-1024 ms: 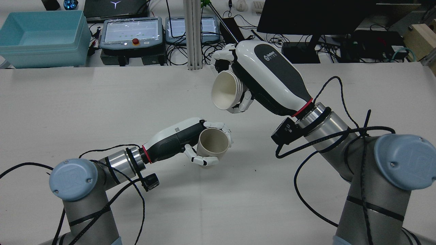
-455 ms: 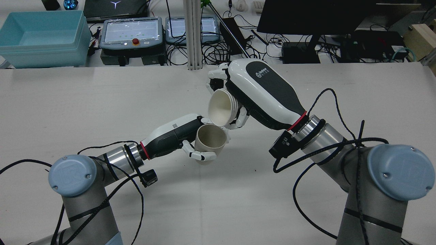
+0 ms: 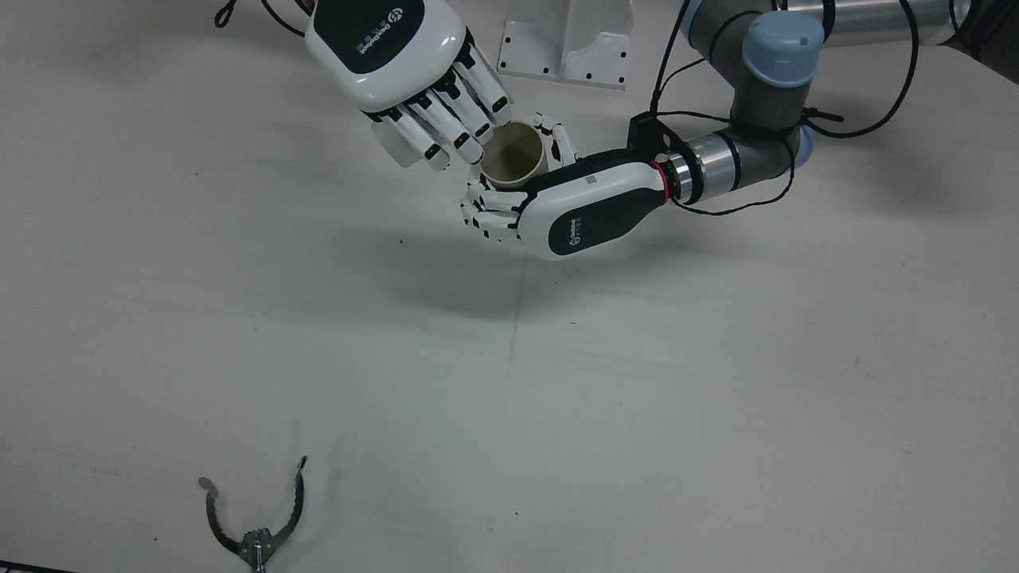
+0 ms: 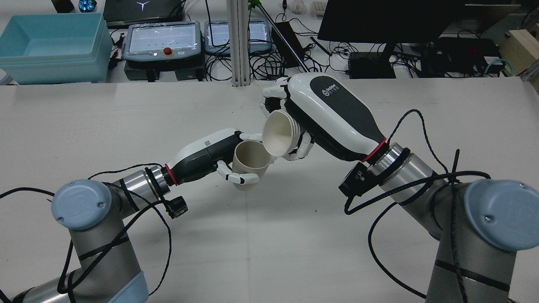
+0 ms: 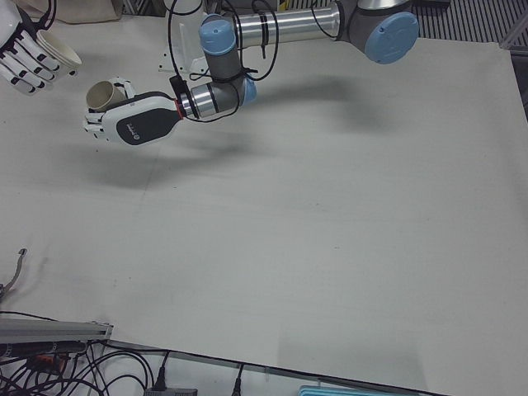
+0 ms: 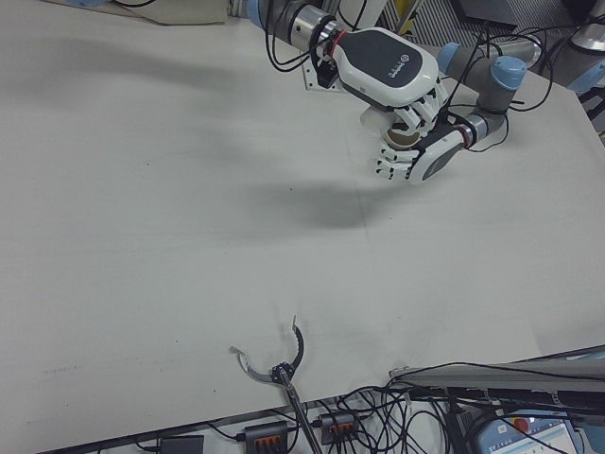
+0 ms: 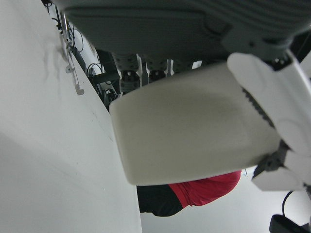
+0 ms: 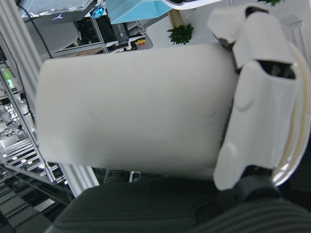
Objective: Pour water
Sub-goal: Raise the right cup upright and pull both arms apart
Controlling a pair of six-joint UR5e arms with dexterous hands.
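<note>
Two cups are close: right hand (image 4: 324,113) fingers clasp the tilted cup (image 4: 280,132) over the left hand's (image 4: 202,158) clasped upright cup (image 4: 250,162); pouring well likely needs lips aligned.

You had the white cup (image 4: 278,132) tipped steeply, its rim clear of the near-upright beige cup (image 4: 250,164), both held above the table.

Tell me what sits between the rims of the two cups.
Nothing. In the rear view the tilted cup in the right hand has its rim right over the upright cup in the left hand.
</note>
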